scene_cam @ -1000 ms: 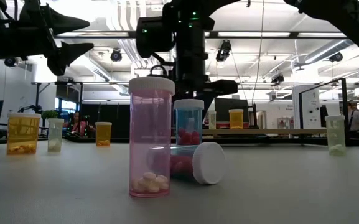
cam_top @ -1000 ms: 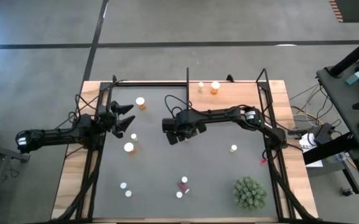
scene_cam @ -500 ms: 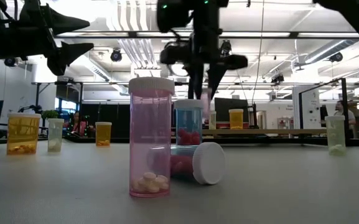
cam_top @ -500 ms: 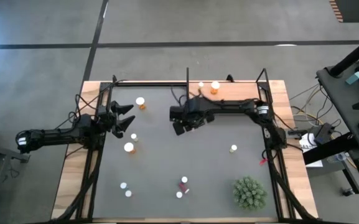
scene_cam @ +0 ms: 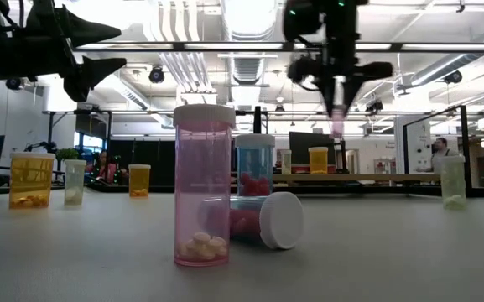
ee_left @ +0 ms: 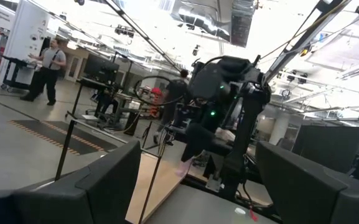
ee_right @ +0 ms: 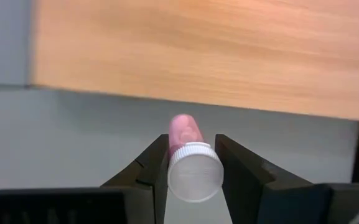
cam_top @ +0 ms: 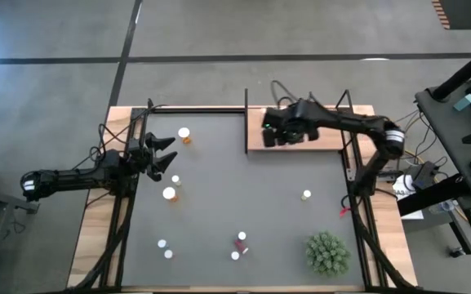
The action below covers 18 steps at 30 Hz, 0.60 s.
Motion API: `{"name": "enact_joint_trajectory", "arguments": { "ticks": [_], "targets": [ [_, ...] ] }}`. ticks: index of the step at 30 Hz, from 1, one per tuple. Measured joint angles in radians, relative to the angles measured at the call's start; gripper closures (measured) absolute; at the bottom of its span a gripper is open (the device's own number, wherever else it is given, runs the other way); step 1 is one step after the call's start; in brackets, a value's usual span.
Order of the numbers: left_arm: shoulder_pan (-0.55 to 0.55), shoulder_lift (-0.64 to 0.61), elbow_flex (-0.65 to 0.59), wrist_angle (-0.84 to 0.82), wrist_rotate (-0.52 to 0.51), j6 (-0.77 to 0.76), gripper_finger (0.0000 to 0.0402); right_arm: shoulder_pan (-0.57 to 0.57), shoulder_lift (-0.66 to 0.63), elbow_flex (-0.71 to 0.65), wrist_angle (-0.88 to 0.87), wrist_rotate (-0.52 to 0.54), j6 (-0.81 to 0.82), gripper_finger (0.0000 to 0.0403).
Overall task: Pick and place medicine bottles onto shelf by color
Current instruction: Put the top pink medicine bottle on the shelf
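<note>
My right gripper (cam_top: 281, 131) hangs over the light wooden shelf (cam_top: 325, 143) at the far right and is shut on a small pink medicine bottle (ee_right: 184, 133) with a white cap. In the low view the bottle (scene_cam: 337, 127) hangs high above the table. My left gripper (cam_top: 166, 155) waits open at the left of the mat, nothing between its fingers. Orange bottles (cam_top: 184, 135) (cam_top: 170, 193) stand upright on the mat near it. A tall pink bottle (scene_cam: 203, 184) stands close to the low camera, with another lying on its side behind it. My right gripper pinches the bottle's white cap (ee_right: 195, 167) between its two fingers, one on each side. The fingers come from above and point steeply down. The pink body hangs upright below them, lifted clear, by the shelf board's edge (ee_right: 198, 93).
Small white-capped bottles (cam_top: 162, 243) (cam_top: 306, 194) are scattered over the dark mat (cam_top: 243, 196). A green spiky plant (cam_top: 327, 253) sits at the near right. Black frame posts (cam_top: 246, 122) stand at the shelf's corners. An orange bottle (scene_cam: 318, 159) stands on the shelf.
My right gripper, shut on the pink bottle, has risen and swung from above the mat's middle toward the far right, to the shelf. The bottle has stayed hanging upright below the fingers.
</note>
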Motion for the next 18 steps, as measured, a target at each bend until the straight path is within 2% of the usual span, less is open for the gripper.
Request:
{"name": "enact_joint_trajectory", "arguments": {
  "ticks": [5, 9, 18],
  "targets": [
    [0.000, 0.000, 0.000, 0.000, 0.000, 0.000, 0.0100, -0.080, -0.080, -0.117, 0.041, -0.003, 0.023, 0.0296],
    [0.000, 0.000, 0.000, 0.000, 0.000, 0.000, 0.0100, -0.146, -0.094, -0.169, 0.075, -0.006, 0.027, 0.0296],
    [0.000, 0.000, 0.000, 0.000, 0.000, 0.000, 0.0100, -0.303, -0.046, -0.176, 0.165, -0.027, 0.013, 0.0296]
  ]
}}
